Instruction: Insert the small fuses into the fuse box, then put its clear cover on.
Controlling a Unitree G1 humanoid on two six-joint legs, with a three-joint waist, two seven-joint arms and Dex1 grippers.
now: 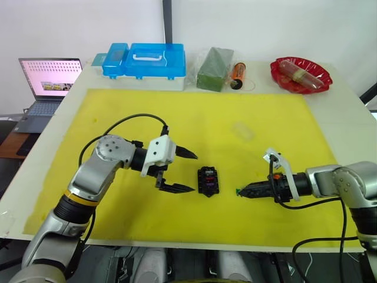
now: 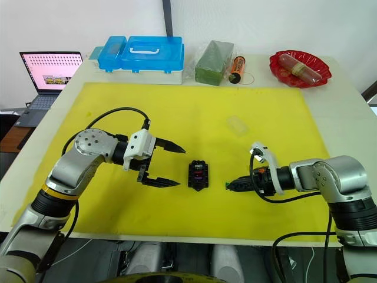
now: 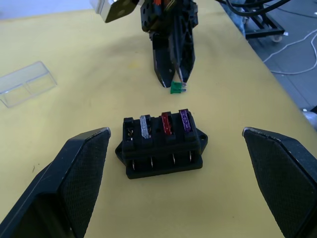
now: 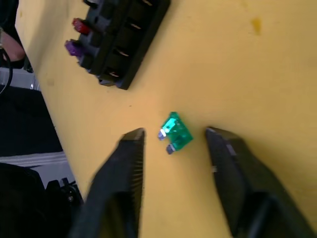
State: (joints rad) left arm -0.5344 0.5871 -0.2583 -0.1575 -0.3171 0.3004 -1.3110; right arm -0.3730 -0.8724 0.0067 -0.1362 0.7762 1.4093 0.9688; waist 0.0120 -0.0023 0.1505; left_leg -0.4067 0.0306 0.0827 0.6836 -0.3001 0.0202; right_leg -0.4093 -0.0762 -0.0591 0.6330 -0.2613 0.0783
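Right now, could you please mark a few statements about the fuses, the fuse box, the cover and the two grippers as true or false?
1. The green fuse lies on the yellow mat, between the open jaws of the right gripper. True.
2. All four slots of the fuse box hold fuses. False: grey, red and purple fuses sit in three; one end slot is unfilled.
3. The clear cover is on the fuse box. False: it lies apart on the mat.
4. The left gripper is open and holds nothing. True.
5. The green fuse touches the fuse box. False: mat shows between them.
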